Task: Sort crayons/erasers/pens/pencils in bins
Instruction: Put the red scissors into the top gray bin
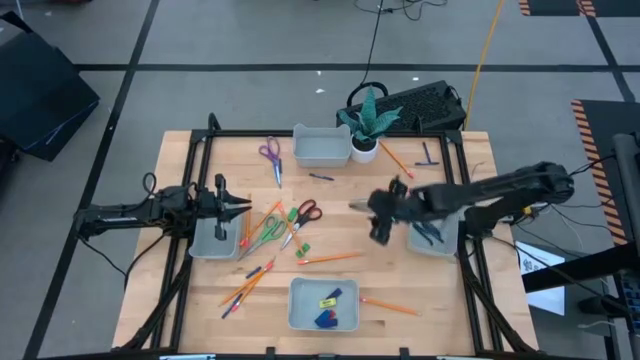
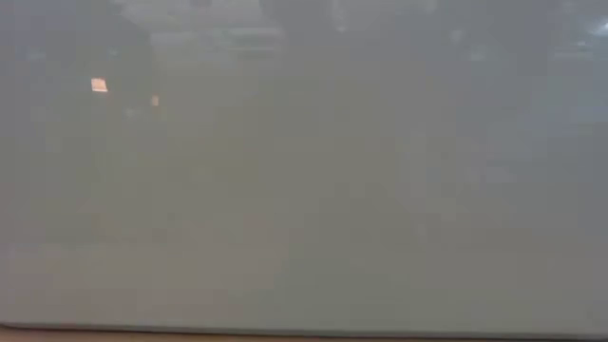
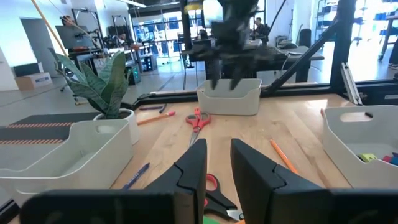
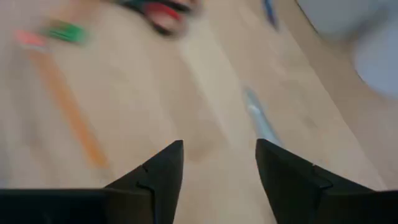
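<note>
High view: rounded grey bins point(image 1: 323, 147).

A potted plant point(image 1: 366, 125) stood at the desk's point(image 1: 340, 225) far edge; purple scissors point(image 1: 271, 157) and red scissors point(image 1: 306, 211) lay nearby.

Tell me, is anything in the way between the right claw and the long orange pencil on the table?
Nothing visible is. The open right gripper hovers over the bare wooden table, and only wood separates it from the long thin orange pencil. The small green eraser block and the red-handled scissors lie beyond the pencil.
</note>
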Controlling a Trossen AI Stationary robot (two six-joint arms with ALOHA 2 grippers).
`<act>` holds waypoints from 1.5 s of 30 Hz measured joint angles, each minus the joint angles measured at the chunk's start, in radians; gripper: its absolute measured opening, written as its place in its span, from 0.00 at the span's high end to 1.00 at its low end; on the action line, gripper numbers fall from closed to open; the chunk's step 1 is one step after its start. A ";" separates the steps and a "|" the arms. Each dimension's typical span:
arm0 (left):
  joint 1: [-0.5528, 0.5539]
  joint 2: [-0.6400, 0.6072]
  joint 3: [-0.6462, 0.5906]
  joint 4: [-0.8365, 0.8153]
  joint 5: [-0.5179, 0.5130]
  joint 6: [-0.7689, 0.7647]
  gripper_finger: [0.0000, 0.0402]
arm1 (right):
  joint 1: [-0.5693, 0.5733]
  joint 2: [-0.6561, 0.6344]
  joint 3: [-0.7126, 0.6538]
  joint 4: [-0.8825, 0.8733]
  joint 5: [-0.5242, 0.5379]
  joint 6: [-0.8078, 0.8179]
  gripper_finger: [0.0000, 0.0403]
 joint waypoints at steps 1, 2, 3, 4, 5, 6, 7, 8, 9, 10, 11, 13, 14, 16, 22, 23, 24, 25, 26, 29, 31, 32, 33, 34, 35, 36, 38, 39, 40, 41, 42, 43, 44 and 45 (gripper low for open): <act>0.000 0.000 0.000 -0.001 0.000 0.000 0.81 | -0.043 0.014 0.000 -0.027 -0.011 0.002 0.51; 0.000 0.000 0.000 0.000 0.000 0.000 0.81 | -0.087 0.029 0.000 -0.053 -0.026 0.002 0.51; 0.000 0.000 0.000 0.000 0.000 0.000 0.81 | -0.131 0.044 0.000 -0.079 -0.040 -0.001 0.51; 0.000 0.000 0.000 0.000 0.000 0.000 0.81 | -0.174 0.062 0.000 -0.107 -0.050 -0.008 0.52; 0.000 0.000 0.000 0.000 0.000 0.000 0.81 | -0.213 0.075 0.000 -0.132 -0.051 -0.026 0.53; 0.000 0.000 0.000 0.000 0.000 0.000 0.81 | -0.251 0.088 0.000 -0.150 -0.052 -0.061 0.54; 0.000 0.000 0.000 0.000 0.000 0.000 0.81 | -0.284 0.101 0.000 -0.156 -0.052 -0.109 0.55; 0.000 0.000 0.000 0.000 0.000 0.000 0.81 | -0.316 0.112 0.000 -0.163 -0.063 -0.174 0.55; 0.000 0.000 0.000 0.000 0.000 0.000 0.81 | -0.347 0.127 0.000 -0.170 -0.077 -0.237 0.56; 0.000 0.000 0.000 0.000 0.000 0.000 0.81 | -0.375 0.142 0.000 -0.173 -0.088 -0.291 0.57; 0.000 0.000 0.000 0.000 0.000 0.000 0.81 | -0.404 0.158 0.000 -0.174 -0.105 -0.342 0.58; 0.000 0.000 0.000 0.000 0.000 0.000 0.81 | -0.461 0.191 0.000 -0.181 -0.163 -0.427 0.59; 0.000 0.000 0.000 0.000 0.000 0.000 0.81 | -0.486 0.208 0.000 -0.194 -0.186 -0.467 0.59; 0.000 0.000 0.000 0.000 0.000 0.000 0.81 | -0.527 0.235 0.000 -0.208 -0.200 -0.535 0.61; 0.000 0.000 0.000 0.000 0.000 0.000 0.81 | -0.607 0.297 -0.001 -0.188 -0.205 -0.692 0.64; 0.000 0.000 0.000 0.000 0.000 0.000 0.81 | -0.613 0.308 -0.001 -0.191 -0.206 -0.705 0.64; 0.000 0.000 0.000 0.000 0.000 0.000 0.81 | -0.616 0.321 -0.001 -0.193 -0.206 -0.719 0.65; 0.000 0.000 0.000 0.000 0.000 0.000 0.81 | -0.617 0.334 -0.001 -0.198 -0.206 -0.735 0.65; 0.000 0.000 0.000 0.000 0.000 0.000 0.81 | -0.617 0.347 -0.001 -0.200 -0.207 -0.753 0.66; 0.000 0.000 0.000 0.000 0.000 0.000 0.81 | -0.601 0.372 0.000 -0.195 -0.224 -0.797 0.67; 0.000 0.000 0.000 0.000 0.000 0.000 0.81 | -0.587 0.373 0.001 -0.192 -0.213 -0.802 0.68; 0.000 0.000 0.000 0.000 0.000 0.000 0.81 | -0.580 0.371 0.000 -0.192 -0.204 -0.802 0.68; 0.000 0.000 0.000 0.000 0.000 0.000 0.81 | -0.575 0.364 0.000 -0.192 -0.199 -0.799 0.68; 0.000 0.000 0.000 0.000 0.000 0.000 0.81 | -0.573 0.354 -0.002 -0.194 -0.192 -0.793 0.68; 0.000 0.000 0.000 0.000 0.000 0.000 0.81 | -0.570 0.342 -0.002 -0.193 -0.192 -0.788 0.68; 0.000 0.000 0.000 0.001 0.000 0.000 0.81 | -0.567 0.331 0.000 -0.193 -0.193 -0.783 0.68; 0.000 0.000 0.000 0.000 0.000 0.000 0.81 | -0.566 0.317 0.000 -0.192 -0.205 -0.784 0.68; 0.000 0.000 0.000 0.001 0.000 0.000 0.81 | -0.563 0.316 0.000 -0.188 -0.205 -0.787 0.69; 0.000 0.000 0.000 0.000 0.000 0.000 0.81 | -0.562 0.317 0.000 -0.187 -0.205 -0.795 0.69; 0.000 0.000 0.000 0.000 0.000 0.000 0.81 | -0.562 0.318 -0.002 -0.187 -0.205 -0.806 0.69; 0.000 0.000 0.000 0.000 0.000 0.000 0.81 | -0.562 0.318 -0.006 -0.182 -0.205 -0.818 0.69; 0.000 0.000 0.000 0.000 0.000 0.000 0.81 | -0.562 0.318 -0.014 -0.171 -0.205 -0.836 0.70; 0.000 0.000 0.000 0.000 0.000 0.000 0.81 | -0.561 0.319 -0.026 -0.158 -0.204 -0.851 0.70; 0.000 0.000 0.000 0.000 0.000 0.000 0.81 | -0.562 0.320 -0.041 -0.142 -0.204 -0.861 0.71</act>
